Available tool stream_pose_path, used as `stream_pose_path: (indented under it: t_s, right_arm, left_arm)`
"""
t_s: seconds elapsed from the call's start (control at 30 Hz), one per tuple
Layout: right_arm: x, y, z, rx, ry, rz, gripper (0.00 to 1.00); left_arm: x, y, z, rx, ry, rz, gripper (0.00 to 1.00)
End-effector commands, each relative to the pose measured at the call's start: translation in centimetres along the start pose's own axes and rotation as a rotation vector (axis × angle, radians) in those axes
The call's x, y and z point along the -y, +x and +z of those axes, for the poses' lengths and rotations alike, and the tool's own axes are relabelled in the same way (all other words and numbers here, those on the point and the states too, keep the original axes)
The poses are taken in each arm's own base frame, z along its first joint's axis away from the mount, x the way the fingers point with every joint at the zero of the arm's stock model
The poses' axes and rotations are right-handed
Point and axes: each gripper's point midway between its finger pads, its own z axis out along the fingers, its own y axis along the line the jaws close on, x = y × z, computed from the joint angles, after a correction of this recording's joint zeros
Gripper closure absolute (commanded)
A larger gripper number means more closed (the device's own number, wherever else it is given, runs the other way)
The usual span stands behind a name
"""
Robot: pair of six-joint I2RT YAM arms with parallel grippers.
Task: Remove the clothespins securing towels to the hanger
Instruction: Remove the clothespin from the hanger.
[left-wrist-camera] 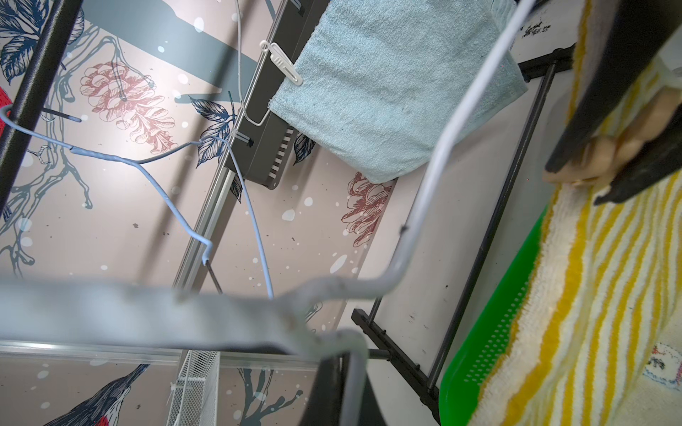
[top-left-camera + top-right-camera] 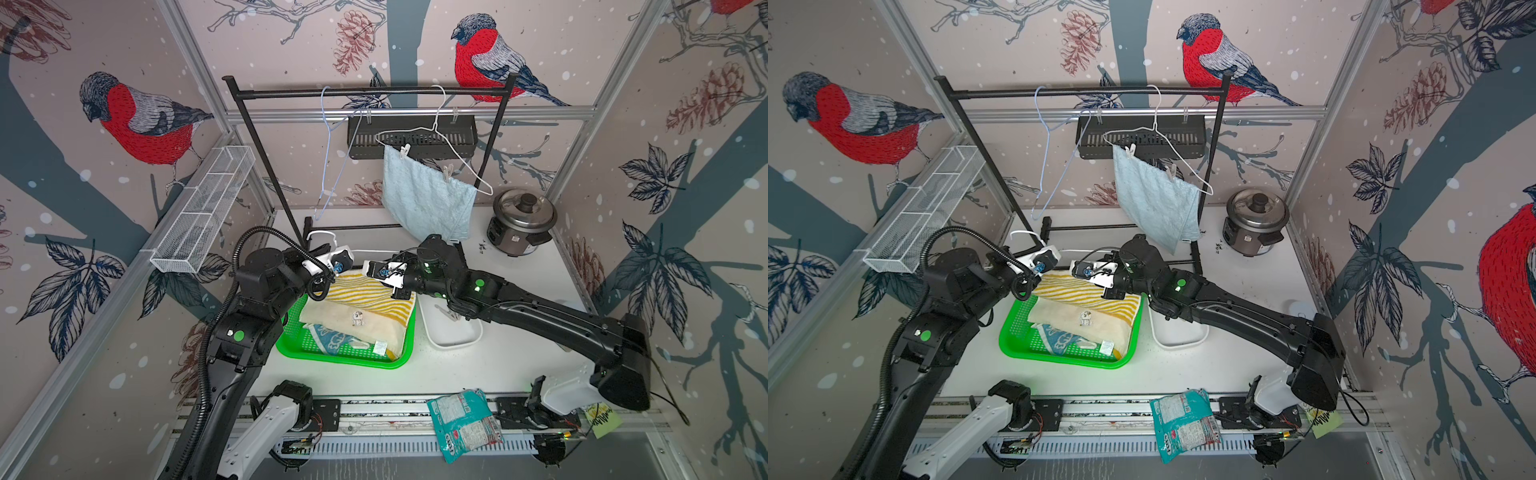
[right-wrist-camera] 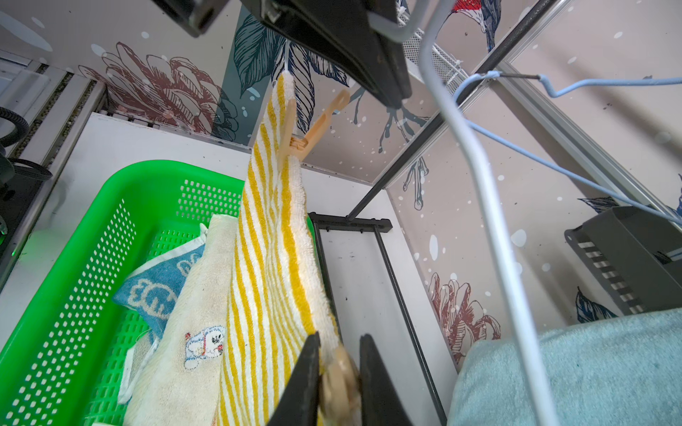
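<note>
Midway thru the job, the robot's L gripper (image 1: 345,372) is clamping shut on the neck of a white wire hanger (image 1: 420,210). It is holding the hanger low over the green basket (image 2: 345,362), apparently so the yellow-striped towel (image 2: 365,293) is draping into the basket, not onto the table. The R gripper (image 3: 340,346) is pinching a tan clothespin (image 3: 341,383) at one end of the towel's top edge, jaws pressing in on either side of it, prob. the squeeze meant to spring it open. A 2nd tan clothespin (image 3: 313,129) is biting the towel's other top corner, close to the L gripper, so the towel is hanging by 2 pins for now. Beneath it in the basket, a teal towel (image 3: 162,280) w/ white cartoon figures is lying loose, no pin showing on it. At the back, a light-blue towel (image 2: 428,199) is hanging from another hanger (image 2: 432,129) on the black rack (image 2: 365,92), w/ one white clothespin (image 2: 404,153) at its high corner and another white clothespin (image 2: 448,172) lower along the slanting edge, neither arm near them. A white tray (image 2: 457,345) is sitting just beside the basket w/ what looks like a pale pin (image 2: 449,312) inside, likely the drop spot. Approx. one towel is looking done, one underway, one left.
</note>
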Motion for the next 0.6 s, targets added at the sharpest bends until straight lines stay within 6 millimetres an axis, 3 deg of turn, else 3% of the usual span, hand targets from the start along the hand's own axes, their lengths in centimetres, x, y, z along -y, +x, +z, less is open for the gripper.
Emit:
stream_pose_path:
  t_s: [0.0, 0.33, 0.57]
  right_arm:
    - [0.4, -0.6, -0.1, 0.013, 0.018, -0.007, 0.84]
    - [1.9, -2.3, -0.9, 0.038, 0.087, -0.005, 0.87]
    - [2.6, -4.2, -3.2, 0.094, 0.120, 0.036, 0.88]
  left_arm:
    - [-0.7, -0.9, -0.1, 0.042, -0.026, 0.006, 1.00]
    - [-0.4, -0.7, 0.0, 0.039, -0.016, 0.000, 1.00]
    - [-0.2, -0.8, 0.1, 0.046, -0.009, -0.011, 1.00]
